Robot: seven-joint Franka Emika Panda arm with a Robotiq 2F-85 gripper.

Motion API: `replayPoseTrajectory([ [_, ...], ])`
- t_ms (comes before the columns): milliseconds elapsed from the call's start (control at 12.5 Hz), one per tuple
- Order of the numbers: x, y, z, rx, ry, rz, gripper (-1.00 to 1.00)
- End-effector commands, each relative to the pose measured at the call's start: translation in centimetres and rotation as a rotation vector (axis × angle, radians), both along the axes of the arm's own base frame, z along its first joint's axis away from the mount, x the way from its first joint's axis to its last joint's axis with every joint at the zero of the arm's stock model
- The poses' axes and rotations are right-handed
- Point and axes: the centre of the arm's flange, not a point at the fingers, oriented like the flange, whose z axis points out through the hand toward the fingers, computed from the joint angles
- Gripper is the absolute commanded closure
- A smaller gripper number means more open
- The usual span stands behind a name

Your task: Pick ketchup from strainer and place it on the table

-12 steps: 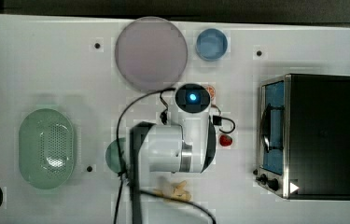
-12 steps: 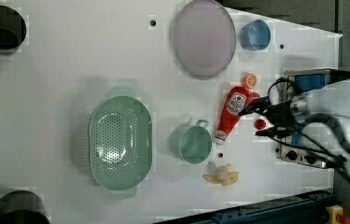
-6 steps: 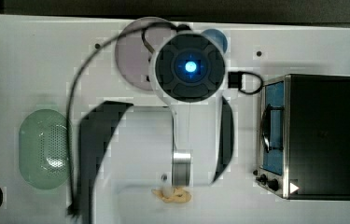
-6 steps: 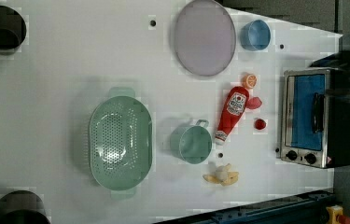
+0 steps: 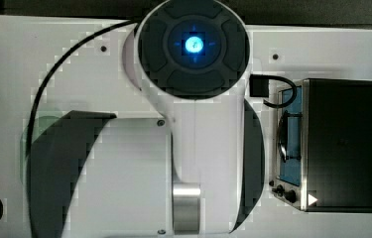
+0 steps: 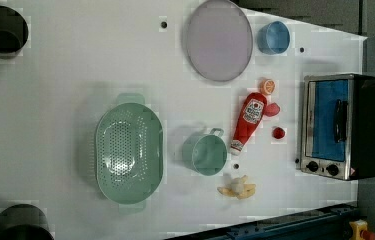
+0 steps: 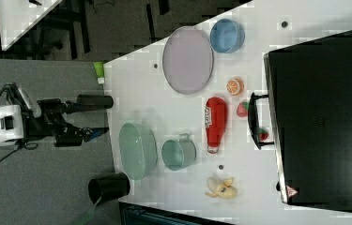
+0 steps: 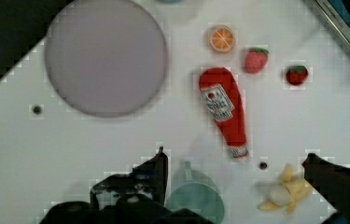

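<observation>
**Q:** What is laid out there, biggest first?

**Me:** The table [image 6: 65, 75], white, carries everything. In the left view the oven [image 6: 339, 126] stands at three o'clock, the lilac plate [image 6: 219, 39] at twelve, and the strainer [image 6: 129, 153], with nothing in it, toward eight.

**Q:** And the ketchup?

**Me:** The ketchup [image 6: 246, 122] lies flat on the table, not in the strainer. In the left view it sits between the plate and the cup [image 6: 205, 153], cap end toward the cup and close to its handle, well apart from the strainer.

**Q:** Smaller things?

**Me:** A blue bowl [image 6: 273, 37] at one o'clock beside the plate, a banana [image 6: 236, 187] at five o'clock below the cup, an orange slice [image 6: 267, 86] just beside the bottle's broad end, and two strawberries [image 6: 278, 133] between the bottle and the oven.

**Q:** Your gripper?

**Me:** My gripper [image 8: 234, 170] is spread wide with nothing between the fingers [image 8: 156, 170]. In the wrist view it hangs above the cup, clear of the ketchup.
</observation>
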Motion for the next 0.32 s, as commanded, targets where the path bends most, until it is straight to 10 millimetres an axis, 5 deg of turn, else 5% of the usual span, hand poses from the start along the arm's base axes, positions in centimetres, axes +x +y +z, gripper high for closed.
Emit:
replayPoseTrajectory([
  [80, 1.37, -2.54, -2.52, 0.009, 0.04, -0.052, -1.0],
  [320, 1.41, -2.69, -3.07, 0.01, 0.051, -0.054, -1.0],
])
